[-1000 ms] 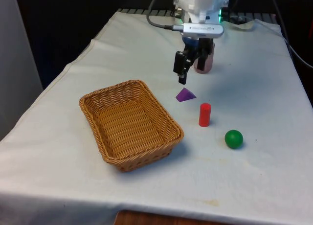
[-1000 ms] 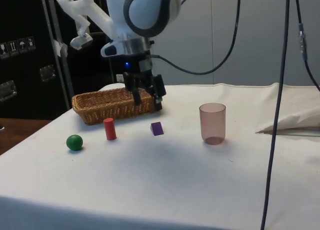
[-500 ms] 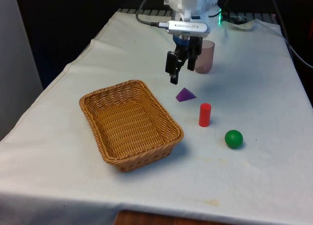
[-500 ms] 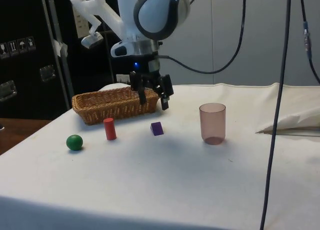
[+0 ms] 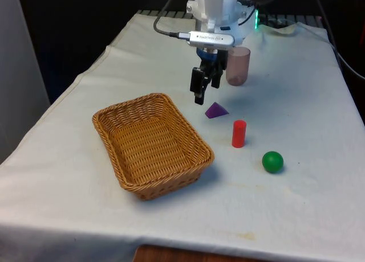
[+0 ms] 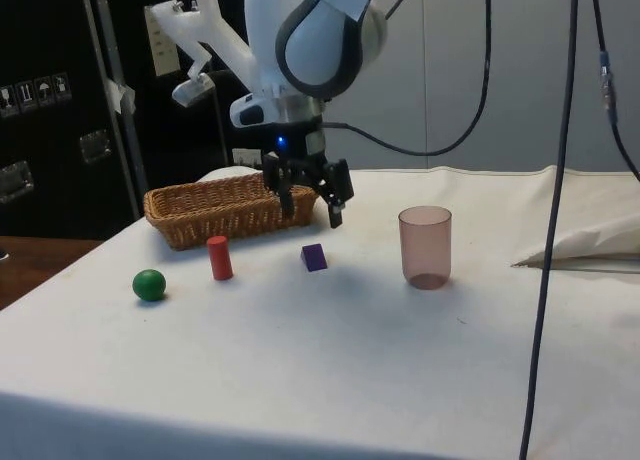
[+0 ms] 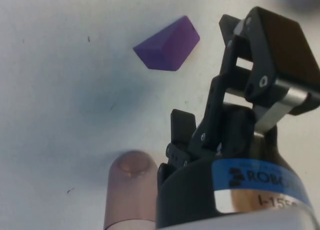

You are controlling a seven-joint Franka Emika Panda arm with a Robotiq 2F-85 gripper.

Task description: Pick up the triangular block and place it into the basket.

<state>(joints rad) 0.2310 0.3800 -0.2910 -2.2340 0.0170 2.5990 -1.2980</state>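
A table (image 5: 296, 74) under a white cloth carries everything. On it sits a wicker basket (image 5: 151, 143). On the front view's right of the basket lie a purple block (image 5: 216, 110), a red cylinder (image 5: 238, 133) and a green ball (image 5: 272, 162). A pink cup (image 5: 238, 66) stands beyond the block.

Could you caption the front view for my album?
Black end effector hovers above purple triangular block, beside woven wicker basket.
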